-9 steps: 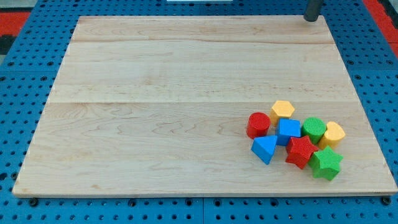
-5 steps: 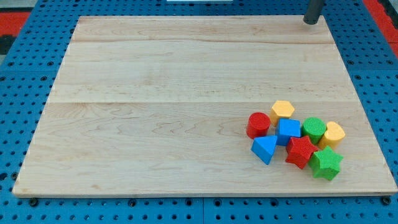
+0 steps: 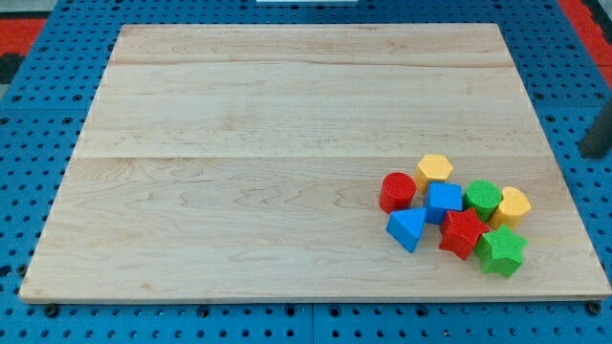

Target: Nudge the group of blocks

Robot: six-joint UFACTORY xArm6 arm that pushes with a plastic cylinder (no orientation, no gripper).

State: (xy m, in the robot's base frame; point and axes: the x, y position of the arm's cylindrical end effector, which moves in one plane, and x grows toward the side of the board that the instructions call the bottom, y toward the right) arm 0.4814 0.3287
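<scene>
Several blocks sit bunched together at the lower right of the wooden board (image 3: 239,162): a red cylinder (image 3: 397,191), a yellow hexagon (image 3: 435,168), a blue cube (image 3: 443,201), a green cylinder (image 3: 483,198), a second yellow block (image 3: 513,205), a blue triangle (image 3: 408,228), a red star (image 3: 463,232) and a green star (image 3: 501,251). My tip (image 3: 595,153) shows at the view's right edge, off the board, to the right of the group and a little above it. It touches no block.
The board lies on a blue pegboard surface (image 3: 29,143). Red areas show at the top corners of the view (image 3: 19,24).
My tip has moved from the top edge of the board, near its right corner, down to the view's right edge beside the board. The blocks have not moved.
</scene>
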